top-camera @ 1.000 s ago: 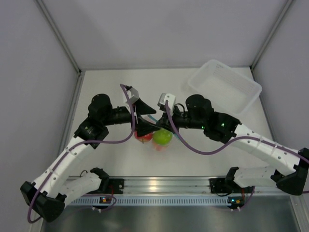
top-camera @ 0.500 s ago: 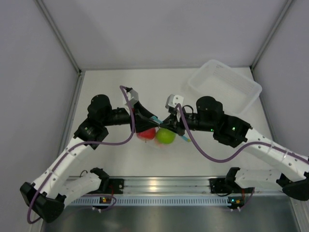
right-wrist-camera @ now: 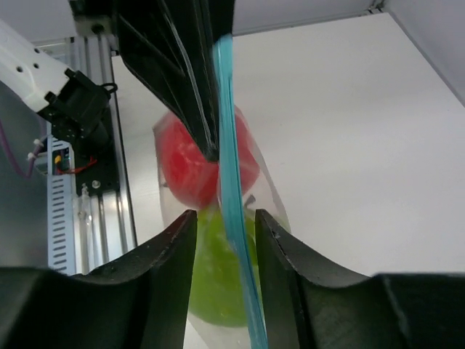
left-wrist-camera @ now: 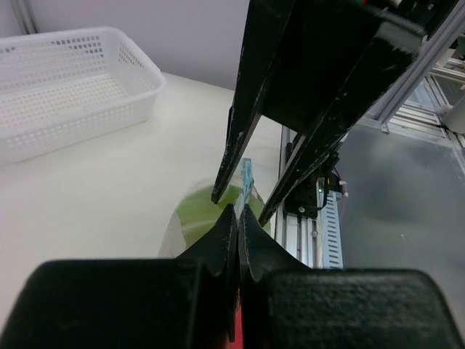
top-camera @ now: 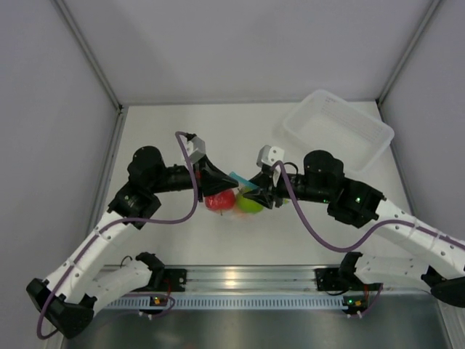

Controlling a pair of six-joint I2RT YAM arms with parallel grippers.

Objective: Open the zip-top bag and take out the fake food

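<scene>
We see the white bin (top-camera: pixel 336 134) at the table's (top-camera: pixel 163 134) far right corner, well apart from both grippers, which meet mid-table. Our left gripper (left-wrist-camera: pixel 237 215) is pinched tight on the zip-top bag (top-camera: pixel 234 201) at its teal zip strip (right-wrist-camera: pixel 229 138). Our right gripper (right-wrist-camera: pixel 225 217) stands parted, the strip running between its fingers. The fake food sits inside: red fruit (top-camera: pixel 219 201), green fruit (top-camera: pixel 250 203).
</scene>
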